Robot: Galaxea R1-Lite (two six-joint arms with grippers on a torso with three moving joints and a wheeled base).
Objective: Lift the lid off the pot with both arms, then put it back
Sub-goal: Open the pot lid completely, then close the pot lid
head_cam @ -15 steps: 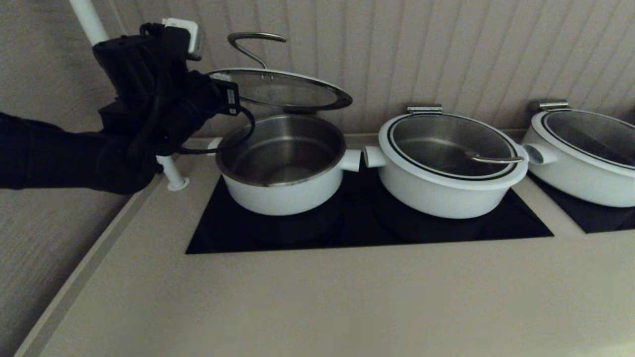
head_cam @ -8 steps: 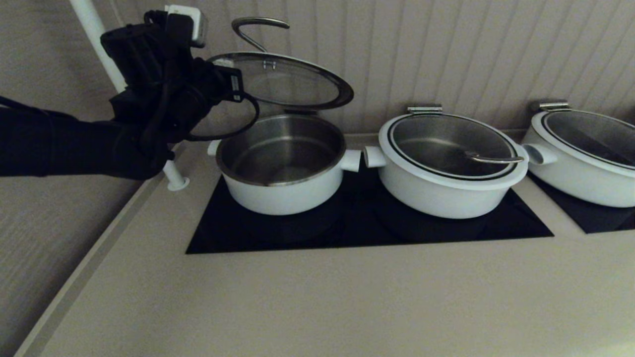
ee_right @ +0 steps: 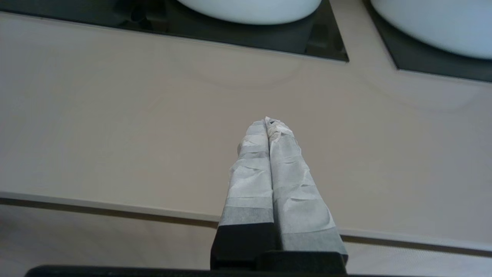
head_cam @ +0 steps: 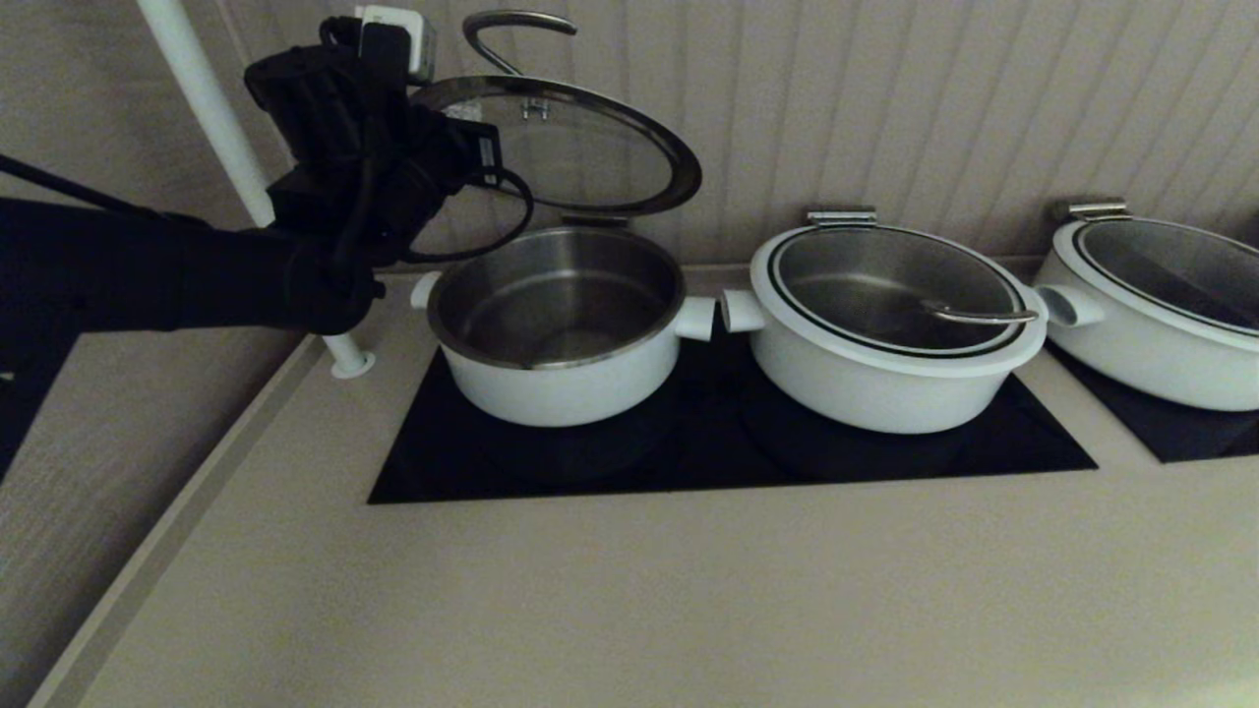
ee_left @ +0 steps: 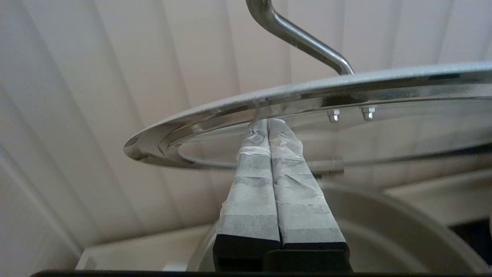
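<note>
Right gripper (ee_right: 268, 122): parked low over the bare front of the table (head_cam: 629, 590), jaws pressed together on nothing. It only shows in the right wrist view, where the front corners of the two black cooktop panels and the undersides of two white pots are just beyond it.

Next out: black cooktop (head_cam: 728, 452) set into the table. The pot (head_cam: 561, 329) sits on its left half, open, steel liner visible and empty, white stub handles out to either side. Just beside it to the right, handles nearly touching, is the second white pot (head_cam: 890, 329) with its own lid on, steel handle lying across the glass. The third white pot (head_cam: 1161, 310) sits well right on a separate black panel, lid on, partly cut off by the frame edge.

The lid (head_cam: 575, 147) is up in the air above the back of the pot, tilted so its near edge is raised and its underside faces the head camera, looped handle on top.

Left gripper (ee_left: 268, 122) is at the lid's left rim, arm coming in from the left. Jaws together, tips against the steel underside rim. Whether they pinch the rim or just prop it, can't tell.

White pole (head_cam: 221, 118) stands behind the left arm, then the ribbed wall (head_cam: 885, 98).
</note>
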